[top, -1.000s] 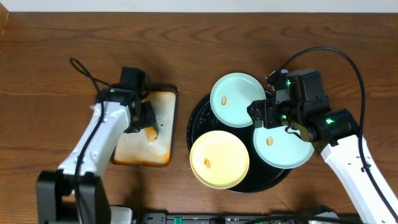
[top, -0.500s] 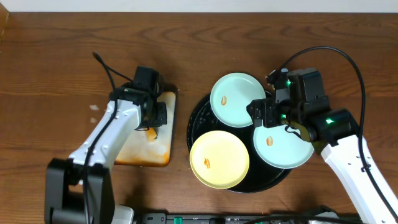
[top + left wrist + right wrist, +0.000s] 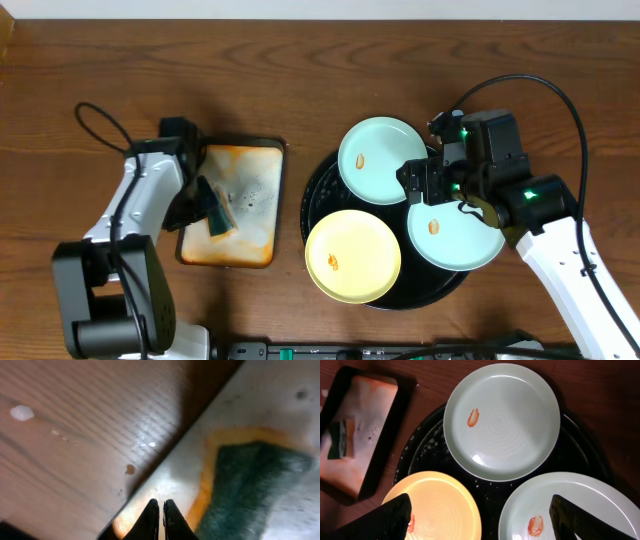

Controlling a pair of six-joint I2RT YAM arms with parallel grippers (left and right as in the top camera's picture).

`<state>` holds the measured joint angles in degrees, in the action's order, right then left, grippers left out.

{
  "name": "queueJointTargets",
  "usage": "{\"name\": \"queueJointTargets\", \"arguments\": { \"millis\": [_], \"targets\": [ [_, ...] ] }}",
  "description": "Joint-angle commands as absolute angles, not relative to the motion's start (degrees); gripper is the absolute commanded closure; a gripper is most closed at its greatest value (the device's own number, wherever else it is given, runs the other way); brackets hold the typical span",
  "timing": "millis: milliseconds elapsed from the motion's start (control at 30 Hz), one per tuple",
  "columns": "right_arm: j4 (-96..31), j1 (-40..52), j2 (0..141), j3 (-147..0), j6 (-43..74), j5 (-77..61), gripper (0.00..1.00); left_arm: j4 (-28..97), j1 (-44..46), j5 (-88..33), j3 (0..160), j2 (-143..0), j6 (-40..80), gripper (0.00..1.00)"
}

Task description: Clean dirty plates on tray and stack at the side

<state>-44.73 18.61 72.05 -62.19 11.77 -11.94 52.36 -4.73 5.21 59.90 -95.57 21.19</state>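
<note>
**Ana:** Yellow comes nearest. The pale yellow round plate (image 3: 352, 257) lies on the near left part of the large round black tray (image 3: 318, 190). Its edge reaches out over the raised rim, and a small orange speck (image 3: 333, 264) sits left of its middle.

**Ben:** And beside it?

**Ana:** To its right is the nearer pale mint-green round plate (image 3: 456, 236), also on the black tray and overhanging the right rim. It has an orange speck (image 3: 434, 226) close to its left edge.

**Ben:** What about the right pincer?

**Ana:** The right pincer (image 3: 480, 497) hangs above the black tray, over the gap where the three plates come close together. Its black fingers (image 3: 390, 520) are spread wide, with nothing between them.

**Ben:** And the left side?

**Ana:** A small rectangular tray with an orange-stained pale floor (image 3: 258, 190) rests on the dark wooden surface (image 3: 100, 70). It is near the black tray but apart from it. In it lies a dark green sponge with an orange-yellow edge (image 3: 215, 210). The left pincer (image 3: 160, 507) has its tips pressed together, pinching nothing. The tips are over the pale floor close to that tray's rim, with the sponge just beside them. I cannot tell whether they touch the floor.

**Ben:** And farthest?

**Ana:** The farther pale mint-green round plate (image 3: 383, 160) sits on the far part of the black tray and overhangs its far rim. Its orange speck (image 3: 358, 160) is left of the middle.
</note>
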Motion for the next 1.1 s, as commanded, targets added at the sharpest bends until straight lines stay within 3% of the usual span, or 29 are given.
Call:
{"name": "queueJointTargets", "arguments": {
  "millis": [0,67,167,267,300,500,700,933,1067],
  "targets": [
    [-44.5,19.2,72.4,-63.2,12.1,-11.8,0.13,52.2,-3.4,1.7,60.1,-92.1,18.6,0.92],
    [-44.5,19.2,72.4,-63.2,12.1,-11.8,0.13,52.2,-2.5,1.7,60.2,-90.4,18.4,0.91],
    [-44.6,19.2,72.4,-63.2,12.1,-11.8,0.14,52.7,-1.5,0.8,60.2,-88.9,18.9,0.83],
    [-44.6,19.2,72.4,-63.2,12.2,-11.8,0.14,52.1,-0.8,-2.5,59.7,-89.4,22.2,0.53],
    [-44.6,19.2,72.4,-63.2,12.1,-11.8,0.14,51.3,-0.4,-3.4,59.3,-89.6,23.3,0.51],
    [-44.6,19.2,72.4,-63.2,12.2,-11.8,0.14,46.2,1.5,-2.2,55.9,-92.4,30.1,0.52],
    [-44.6,19.2,72.4,-63.2,12.2,-11.8,0.14,44.8,1.5,6.6,55.3,-95.9,32.3,0.62],
    [-44.6,19.2,72.4,-63.2,12.2,-11.8,0.14,42.0,2.6,6.9,55.3,-97.8,32.0,0.80],
    [-44.7,19.2,72.4,-63.2,12.2,-11.8,0.15,39.3,5.3,6.0,54.7,-100.9,29.8,0.85]
  ]
}}
